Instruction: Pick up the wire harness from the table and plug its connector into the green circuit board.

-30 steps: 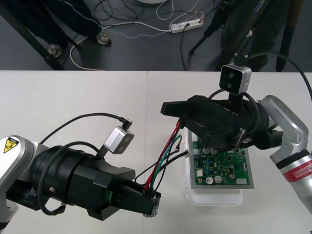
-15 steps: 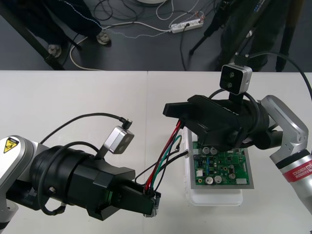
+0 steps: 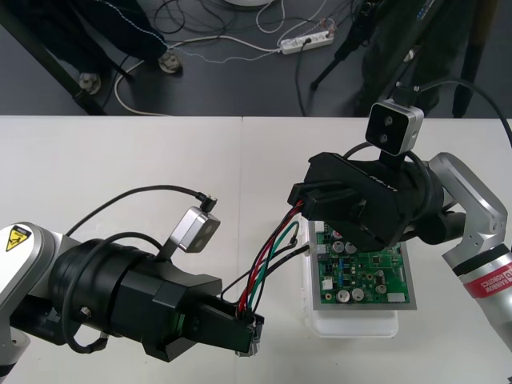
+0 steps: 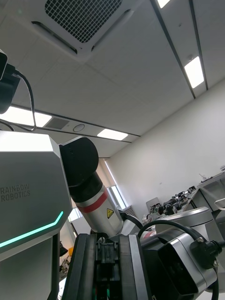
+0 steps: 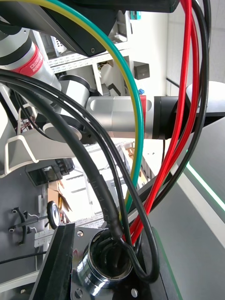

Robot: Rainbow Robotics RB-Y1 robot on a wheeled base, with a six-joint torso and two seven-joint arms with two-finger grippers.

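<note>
Right gripper (image 3: 302, 198) pinches the harness (image 3: 268, 258) plug (image 4: 107, 257) at the board's (image 3: 376, 276) ten o'clock corner; left gripper (image 3: 250, 336) clamps its socket (image 5: 105, 268). Square the plug before lowering.

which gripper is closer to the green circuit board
Right. The right gripper hangs over the green circuit board's far-left corner; the left gripper sits off its near-left side, clamped on the socket of the wire harness.

One harness (image 3: 268, 260), one green board (image 3: 370, 276), two tools: left tool (image 3: 250, 336), right tool (image 3: 302, 200)
</note>
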